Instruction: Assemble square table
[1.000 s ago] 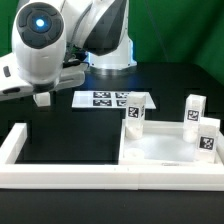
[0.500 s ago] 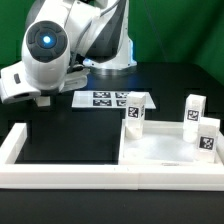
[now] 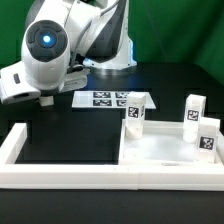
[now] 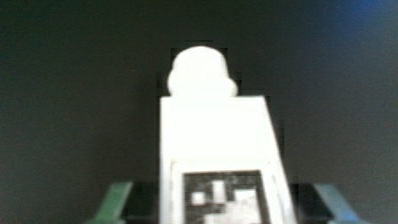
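Note:
The square table top (image 3: 160, 152) lies at the exterior view's right, white with a raised rim. Three white tagged legs stand upright on it (image 3: 135, 108) (image 3: 195, 108) (image 3: 207, 136). Another white leg (image 4: 217, 150) lies lengthwise between my fingers, rounded end away from the camera and tag near it. In the exterior view that leg (image 3: 42, 99) is a small white block under my hand at the left. My gripper (image 4: 224, 203) straddles it. A green finger (image 4: 121, 202) shows on each side, with a dark gap between each pad and the leg.
A long white bar frame (image 3: 60, 176) runs along the front and up the exterior view's left side. The marker board (image 3: 105, 98) lies flat behind the table top, just right of my hand. The robot's base (image 3: 108, 50) stands at the back.
One second ago my hand was higher and further left. It came down over the leg at the left and has held still for the last half second.

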Robot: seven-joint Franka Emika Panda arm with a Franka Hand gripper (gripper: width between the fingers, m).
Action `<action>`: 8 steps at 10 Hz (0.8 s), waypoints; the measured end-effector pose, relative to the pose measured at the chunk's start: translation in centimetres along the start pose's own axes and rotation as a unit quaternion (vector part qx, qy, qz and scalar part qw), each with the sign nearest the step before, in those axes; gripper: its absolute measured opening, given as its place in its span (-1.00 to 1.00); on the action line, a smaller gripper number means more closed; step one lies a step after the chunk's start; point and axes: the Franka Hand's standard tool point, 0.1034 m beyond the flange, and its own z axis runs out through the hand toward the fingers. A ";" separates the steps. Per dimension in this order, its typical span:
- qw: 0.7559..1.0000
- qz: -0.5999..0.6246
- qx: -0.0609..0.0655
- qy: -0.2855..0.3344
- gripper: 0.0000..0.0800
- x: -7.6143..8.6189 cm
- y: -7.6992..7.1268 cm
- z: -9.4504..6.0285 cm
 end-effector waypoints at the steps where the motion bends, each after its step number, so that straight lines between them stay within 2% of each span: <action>1: 1.000 0.000 0.000 0.000 -0.33 0.0 0.0 0.0; 6: 1.000 0.000 0.000 0.000 -0.33 0.0 0.0 0.0; 7: 1.000 -0.001 0.000 -0.001 -0.33 0.1 -0.1 -0.5; 8: 1.000 -0.010 0.000 -0.008 -0.33 0.5 -0.9 -3.8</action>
